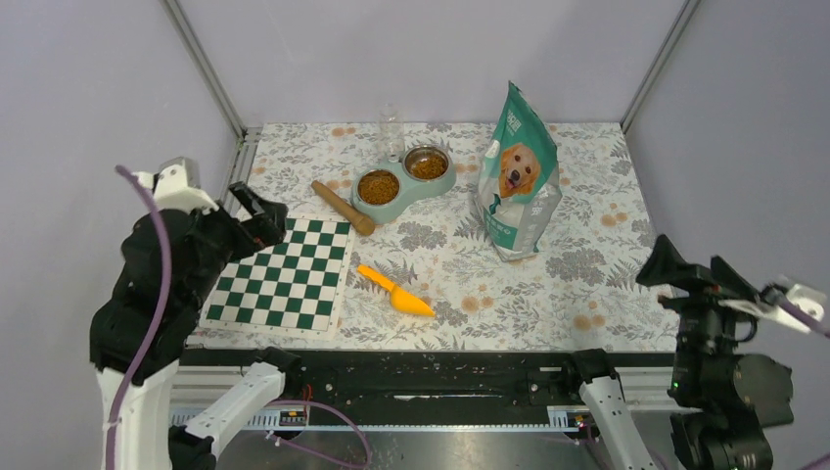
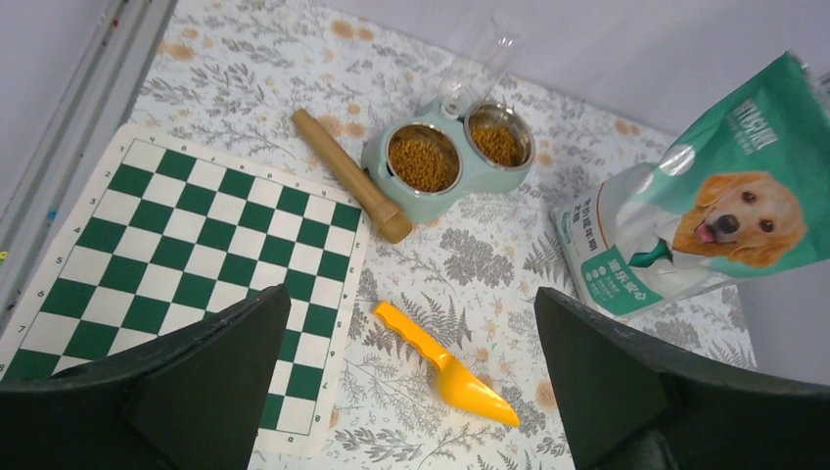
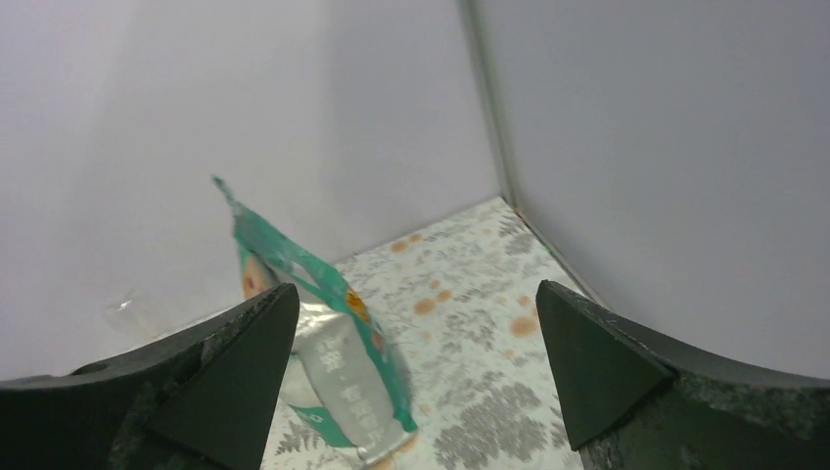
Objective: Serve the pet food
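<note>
L hand [image 2: 411, 294] & R hand [image 3: 417, 288] agape, empty, above floral cloth [image 1: 587, 245], grey walls [image 1: 421, 49] round

Mint twin-bowl feeder [image 1: 403, 186] on floral tablecloth [image 1: 587, 196], seen from above. Upright just R of feeder: teal-and-silver bag [image 1: 517, 181] w/ golden dog print. Just beside feeder's L end: wooden rod [image 1: 343, 208]. In front of feeder, well apart: orange scoop [image 1: 394, 291]. Further front-L: green-white checkerboard mat [image 1: 282, 276]. Right behind feeder: clear bottle [image 1: 391, 132].

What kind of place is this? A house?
Probably a robot practice booth, not a house: plain walls box in a flowery table, with a left arm and right arm at its edge.
</note>
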Action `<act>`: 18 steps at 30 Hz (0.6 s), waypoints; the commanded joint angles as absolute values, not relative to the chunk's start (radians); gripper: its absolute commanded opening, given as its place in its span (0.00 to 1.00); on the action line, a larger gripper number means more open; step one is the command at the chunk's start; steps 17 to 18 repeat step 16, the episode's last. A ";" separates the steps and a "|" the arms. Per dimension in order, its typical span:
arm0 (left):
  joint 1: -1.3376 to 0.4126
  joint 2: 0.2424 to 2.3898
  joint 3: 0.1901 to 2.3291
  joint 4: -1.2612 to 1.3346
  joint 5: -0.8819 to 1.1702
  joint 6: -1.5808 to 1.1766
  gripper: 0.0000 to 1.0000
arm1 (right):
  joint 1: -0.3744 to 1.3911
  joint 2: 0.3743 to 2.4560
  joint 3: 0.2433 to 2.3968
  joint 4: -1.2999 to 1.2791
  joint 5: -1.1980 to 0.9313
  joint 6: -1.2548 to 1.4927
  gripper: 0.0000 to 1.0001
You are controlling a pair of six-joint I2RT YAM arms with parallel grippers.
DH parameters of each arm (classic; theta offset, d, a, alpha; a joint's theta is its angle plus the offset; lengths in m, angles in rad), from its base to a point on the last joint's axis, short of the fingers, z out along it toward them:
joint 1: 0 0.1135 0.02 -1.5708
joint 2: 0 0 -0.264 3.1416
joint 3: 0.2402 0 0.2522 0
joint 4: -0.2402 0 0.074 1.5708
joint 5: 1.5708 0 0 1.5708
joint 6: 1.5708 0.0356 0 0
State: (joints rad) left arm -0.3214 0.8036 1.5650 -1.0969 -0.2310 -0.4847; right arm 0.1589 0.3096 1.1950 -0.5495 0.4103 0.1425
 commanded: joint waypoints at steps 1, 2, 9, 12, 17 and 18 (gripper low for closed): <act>-0.318 0.749 1.561 -1.097 -0.273 -0.468 0.99 | 0.157 0.238 1.249 -0.785 0.645 0.197 0.99; -0.318 0.738 1.547 -1.102 -0.272 -0.476 0.99 | 0.158 0.229 1.262 -0.817 0.658 0.202 0.99; -0.318 0.682 1.482 -1.119 -0.256 -0.497 0.99 | 0.158 0.173 1.270 -0.921 0.655 0.226 0.99; -0.318 0.681 1.470 -1.122 -0.238 -0.478 0.99 | 0.156 0.157 1.238 -0.919 0.635 0.255 1.00; -0.318 0.704 1.472 -1.138 -0.239 -0.467 0.99 | 0.157 0.163 1.202 -0.917 0.609 0.294 1.00; -0.318 0.704 1.472 -1.138 -0.239 -0.467 0.99 | 0.157 0.163 1.202 -0.917 0.609 0.294 1.00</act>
